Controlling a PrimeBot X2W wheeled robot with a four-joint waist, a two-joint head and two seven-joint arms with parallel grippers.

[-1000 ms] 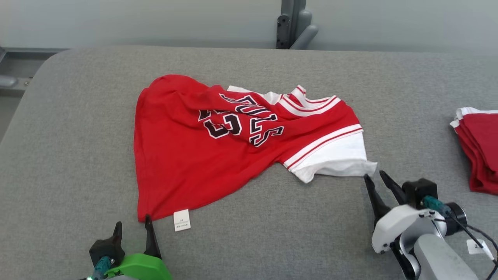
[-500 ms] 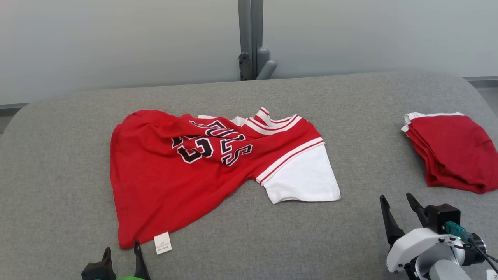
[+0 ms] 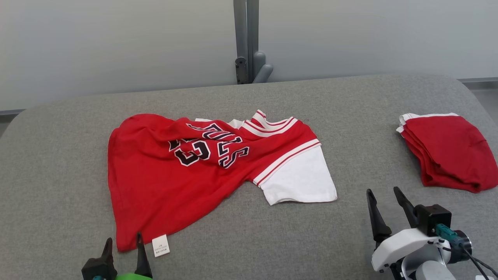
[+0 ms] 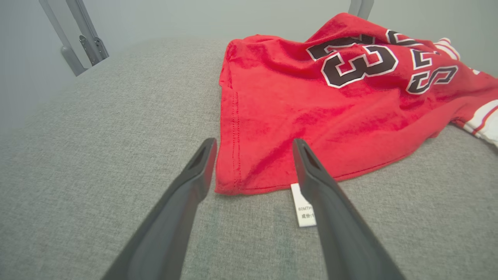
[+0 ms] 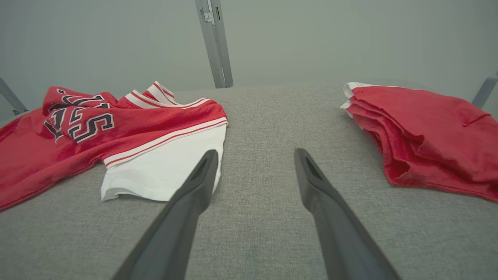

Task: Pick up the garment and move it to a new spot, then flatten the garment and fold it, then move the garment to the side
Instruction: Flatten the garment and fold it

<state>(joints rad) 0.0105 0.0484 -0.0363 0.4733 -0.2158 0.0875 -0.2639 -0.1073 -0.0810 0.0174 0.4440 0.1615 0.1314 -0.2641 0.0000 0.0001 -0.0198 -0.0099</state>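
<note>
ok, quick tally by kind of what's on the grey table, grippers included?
Unfolded jersey: 1
Folded red stack: 1 (how many pieces are in it cannot be told)
Grippers, both open: 2, left gripper and right gripper
Total: 4

The surface (image 3: 58, 155) is overlooked from the head. The garment (image 3: 175, 182) is shared by both low, close wrist views.
</note>
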